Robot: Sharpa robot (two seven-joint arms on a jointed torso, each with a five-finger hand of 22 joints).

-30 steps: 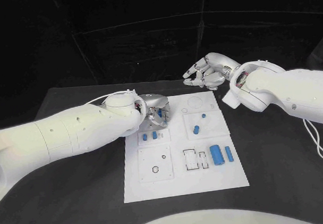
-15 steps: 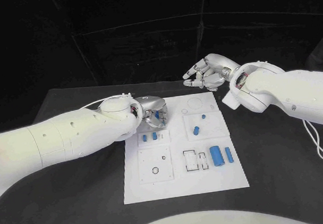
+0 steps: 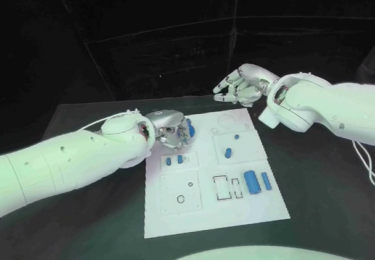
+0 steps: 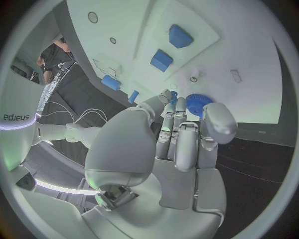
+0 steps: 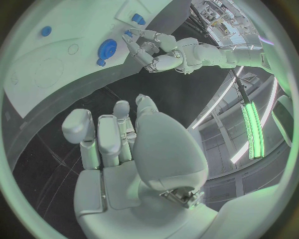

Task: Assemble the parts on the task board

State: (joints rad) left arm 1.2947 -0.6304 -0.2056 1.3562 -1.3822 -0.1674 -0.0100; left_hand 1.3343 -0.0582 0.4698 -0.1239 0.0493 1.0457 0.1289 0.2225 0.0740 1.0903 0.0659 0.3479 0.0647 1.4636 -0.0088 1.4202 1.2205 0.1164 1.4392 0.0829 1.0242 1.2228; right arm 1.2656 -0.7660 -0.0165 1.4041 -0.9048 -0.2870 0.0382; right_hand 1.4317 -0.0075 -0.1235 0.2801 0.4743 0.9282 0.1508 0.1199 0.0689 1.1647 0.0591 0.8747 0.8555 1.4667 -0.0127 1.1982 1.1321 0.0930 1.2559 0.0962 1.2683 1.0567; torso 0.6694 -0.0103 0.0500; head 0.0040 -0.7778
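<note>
One blue gear (image 3: pixel 189 127) partly hidden by left robot hand (image 3: pixel 171 131).

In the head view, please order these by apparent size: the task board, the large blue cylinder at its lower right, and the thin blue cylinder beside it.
1. task board
2. large blue cylinder
3. thin blue cylinder

Quick tally for you: there's one flat white plastic task board (image 3: pixel 216 217). On it you can count eight blue plastic pieces in the head view. That's two round toothed blue discs (image 3: pixel 188 127), two blue cylinders side by side, a fat one (image 3: pixel 251 181) and a thin one (image 3: pixel 265 179), and four small blue blocks (image 3: pixel 167 161) (image 3: pixel 180 159) (image 3: pixel 236 138) (image 3: pixel 229 151). You also get two white arms, each with one silver many-fingered hand: left hand (image 3: pixel 171 126) and right hand (image 3: pixel 237 88).
</note>
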